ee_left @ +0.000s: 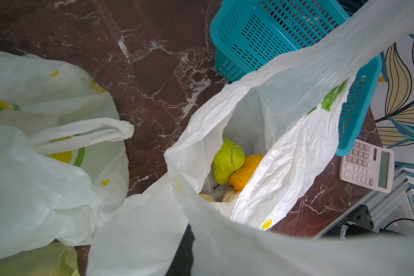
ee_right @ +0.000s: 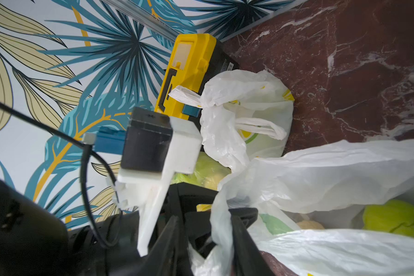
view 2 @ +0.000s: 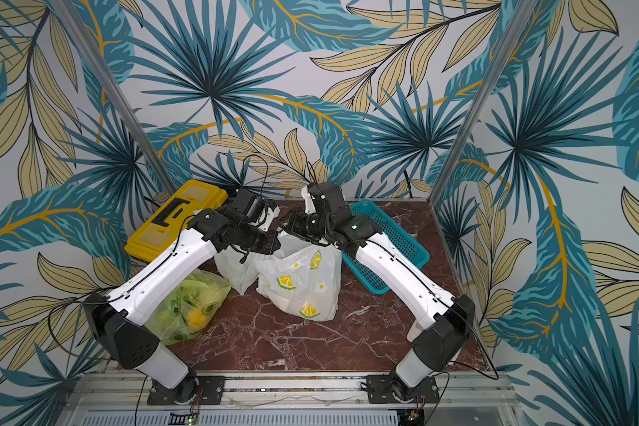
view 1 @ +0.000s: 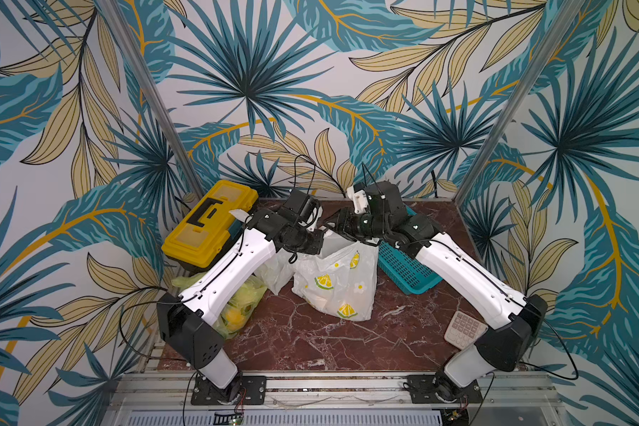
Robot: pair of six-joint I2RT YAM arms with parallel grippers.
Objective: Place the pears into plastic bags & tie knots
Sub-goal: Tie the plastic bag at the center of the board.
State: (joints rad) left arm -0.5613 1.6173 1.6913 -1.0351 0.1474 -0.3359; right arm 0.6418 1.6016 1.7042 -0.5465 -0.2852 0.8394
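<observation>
The open white bag with lemon prints [view 1: 338, 284] stands mid-table. Inside it lie a green pear [ee_left: 227, 160], an orange pear [ee_left: 245, 170] and cream pears [ee_left: 229, 194]. My left gripper [view 1: 312, 241] is part open at the bag's rim; plastic drapes over it, so only one dark finger [ee_left: 184, 251] shows. My right gripper [ee_right: 204, 213] faces it above the bag, open, with a bag handle strand [ee_right: 221, 229] between its fingers. A knotted white bag [ee_right: 246, 112] sits by the toolbox. A lime-green bag [view 2: 188, 306] with fruit lies under my left arm.
A teal mesh basket [view 1: 402, 265] sits at the right, partly under my right arm. A yellow toolbox [view 1: 207, 221] stands at the back left corner. A pink calculator [view 1: 463, 328] lies near the right arm's base. Patterned walls close in the back and sides.
</observation>
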